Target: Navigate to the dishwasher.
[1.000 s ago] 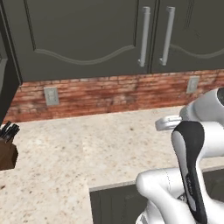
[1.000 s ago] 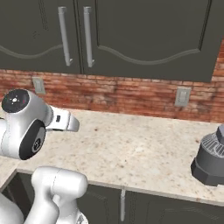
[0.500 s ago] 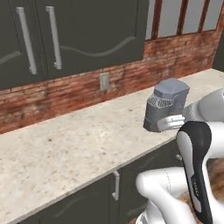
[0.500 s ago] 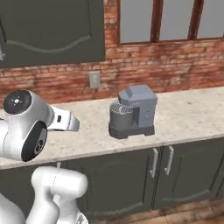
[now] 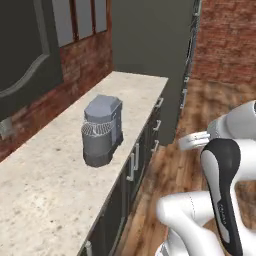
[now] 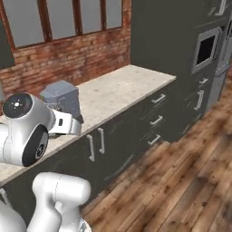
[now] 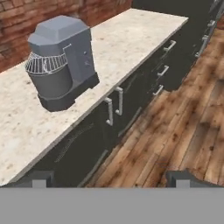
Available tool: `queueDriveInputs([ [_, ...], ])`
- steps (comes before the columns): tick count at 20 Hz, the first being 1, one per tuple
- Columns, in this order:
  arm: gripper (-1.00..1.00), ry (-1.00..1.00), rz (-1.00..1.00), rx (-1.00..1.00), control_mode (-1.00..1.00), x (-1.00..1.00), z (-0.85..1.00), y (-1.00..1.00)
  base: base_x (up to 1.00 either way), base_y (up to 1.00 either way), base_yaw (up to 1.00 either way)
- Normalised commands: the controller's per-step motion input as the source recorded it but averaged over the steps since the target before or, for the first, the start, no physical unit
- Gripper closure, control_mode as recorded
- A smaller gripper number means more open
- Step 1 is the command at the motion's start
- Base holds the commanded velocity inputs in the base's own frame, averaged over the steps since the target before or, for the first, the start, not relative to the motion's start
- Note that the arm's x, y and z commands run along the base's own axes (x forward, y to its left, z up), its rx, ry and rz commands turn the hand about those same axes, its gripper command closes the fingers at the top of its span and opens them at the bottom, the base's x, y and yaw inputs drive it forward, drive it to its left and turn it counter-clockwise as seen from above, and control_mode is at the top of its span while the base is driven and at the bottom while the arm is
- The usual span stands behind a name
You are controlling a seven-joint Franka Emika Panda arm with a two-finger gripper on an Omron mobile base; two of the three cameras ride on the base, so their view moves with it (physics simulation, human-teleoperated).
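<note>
Brick walling backed a speckled countertop (image 5: 60, 165) carrying a grey mixer (image 7: 59, 61) near its front edge. No dishwasher front was identifiable. The gripper (image 7: 111, 179) was released, holding nothing. Recommended: rotate the base steadily, scanning lower cabinets (image 6: 136, 131) for a glossy black panel.

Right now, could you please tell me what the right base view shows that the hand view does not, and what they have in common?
The right base view alone shows the windows above the brick wall, a built-in oven set in the tall dark cabinet at the counter's far end, and the arm's white joints. The hand view alone shows the hand with its two dark fingertips far apart over bare floor, holding nothing. Both share the grey stand mixer on the speckled counter, the dark cabinet doors and drawers below, and the wood floor.
</note>
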Motion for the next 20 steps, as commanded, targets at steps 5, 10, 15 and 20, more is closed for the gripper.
queueDriveInputs([
  [5, -1.0, 0.0, 0.0, 0.0, 1.0, 0.0, 0.0, 0.0, 0.0, -0.01, -1.0],
  [10, -1.0, 0.0, 0.0, 0.0, 1.0, 0.0, 0.0, 0.0, 0.05, -0.03, -0.95],
  [15, -1.0, 0.0, 0.0, 0.0, 1.0, 0.0, 0.0, 0.0, 0.08, -0.01, -0.91],
  [20, -1.0, 0.0, 0.0, 0.0, 1.0, 0.0, 0.0, 0.0, 0.0, -0.27, -0.91],
])
